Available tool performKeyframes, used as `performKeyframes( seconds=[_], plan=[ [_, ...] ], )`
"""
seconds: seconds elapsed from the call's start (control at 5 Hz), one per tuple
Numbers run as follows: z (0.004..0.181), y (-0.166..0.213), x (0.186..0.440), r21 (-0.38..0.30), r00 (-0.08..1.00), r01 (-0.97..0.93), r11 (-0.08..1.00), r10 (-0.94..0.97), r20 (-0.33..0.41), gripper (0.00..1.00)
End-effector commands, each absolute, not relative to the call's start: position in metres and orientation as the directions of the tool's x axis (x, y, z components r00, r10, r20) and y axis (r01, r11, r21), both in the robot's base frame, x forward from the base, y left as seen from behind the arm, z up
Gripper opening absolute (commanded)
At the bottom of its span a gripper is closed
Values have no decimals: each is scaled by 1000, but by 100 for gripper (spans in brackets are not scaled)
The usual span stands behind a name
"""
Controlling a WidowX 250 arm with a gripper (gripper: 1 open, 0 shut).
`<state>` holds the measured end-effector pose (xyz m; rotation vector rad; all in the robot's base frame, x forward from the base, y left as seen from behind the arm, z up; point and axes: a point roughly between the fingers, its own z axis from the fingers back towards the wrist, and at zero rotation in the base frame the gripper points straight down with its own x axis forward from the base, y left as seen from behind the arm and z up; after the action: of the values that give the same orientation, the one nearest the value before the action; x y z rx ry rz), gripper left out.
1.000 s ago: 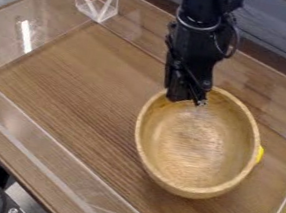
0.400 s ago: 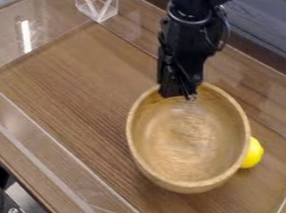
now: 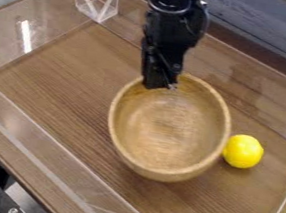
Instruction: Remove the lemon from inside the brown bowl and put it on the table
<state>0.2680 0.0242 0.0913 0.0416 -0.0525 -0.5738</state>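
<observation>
The brown bowl (image 3: 161, 166) sits in the middle of the table (image 3: 63, 78), its pale inside bare. My gripper (image 3: 159, 83) points straight down at the bowl's far rim, shut on that rim. The lemon (image 3: 243, 151) lies on the tabletop just right of the bowl, outside it, close to the bowl's wall; whether they touch I cannot tell. The fingertips are partly hidden behind the rim.
Low clear acrylic walls (image 3: 42, 169) edge the table at the front and left. A small clear acrylic stand (image 3: 97, 3) is at the back left corner. The table's right edge lies close beyond the lemon.
My gripper has moved left, and the bowl has slid left with it. The lemon, earlier mostly hidden behind the bowl's right side, now lies in full view on the table.
</observation>
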Motion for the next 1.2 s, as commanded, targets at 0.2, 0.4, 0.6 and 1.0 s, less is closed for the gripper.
performKeyframes(
  seconds=[0.2, 0.4, 0.6, 1.0],
  plan=[
    [115, 48, 285, 131, 824, 551, 824, -562, 67, 0],
    [115, 56, 289, 145, 820, 558, 817, -570, 57, 0],
    [113, 57, 290, 150, 811, 570, 808, -582, 54, 0],
    [110, 60, 291, 158, 796, 591, 791, -604, 50, 0]
  ],
)
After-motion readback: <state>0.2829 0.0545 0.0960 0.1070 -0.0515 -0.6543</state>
